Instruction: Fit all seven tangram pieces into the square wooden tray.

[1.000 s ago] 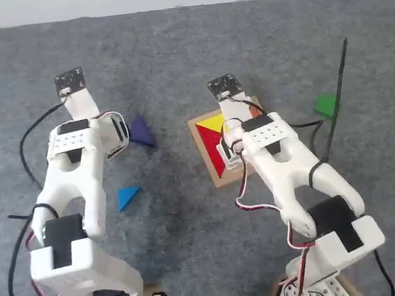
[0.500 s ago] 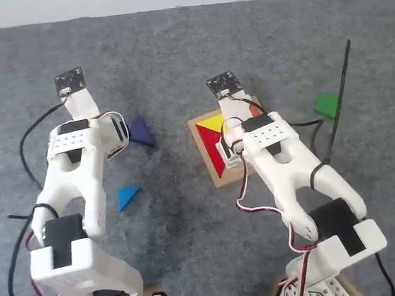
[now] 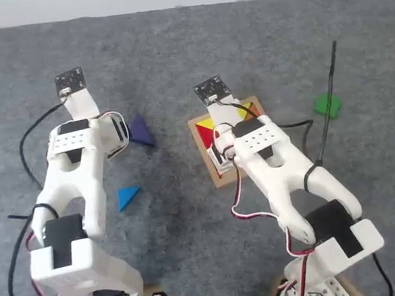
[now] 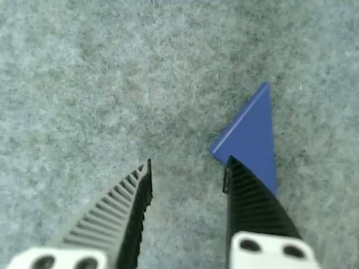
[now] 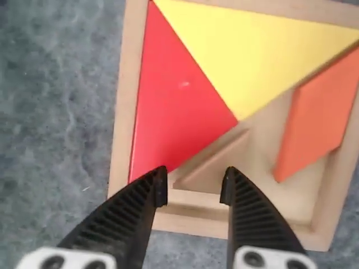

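Observation:
The square wooden tray [image 5: 126,101] holds a red triangle [image 5: 174,112], a yellow triangle [image 5: 252,50] and an orange piece [image 5: 311,126]; part of its floor is bare. My right gripper [image 5: 193,182] hangs open and empty over the tray's near rim, by the red triangle's tip. In the high view the right arm covers much of the tray [image 3: 198,142]. A dark blue triangle [image 4: 249,137] lies on the carpet against one finger of my open, empty left gripper [image 4: 188,174]. The same dark blue triangle [image 3: 140,131] lies right of the left arm.
A light blue triangle [image 3: 127,196] lies on the grey carpet beside the left arm. A green piece [image 3: 327,105] sits to the right of the tray, near a black cable [image 3: 327,97]. Open carpet stretches between the two arms.
The right arm has swung left, so its gripper now sits over the tray's left part. The left arm and the loose pieces have not moved.

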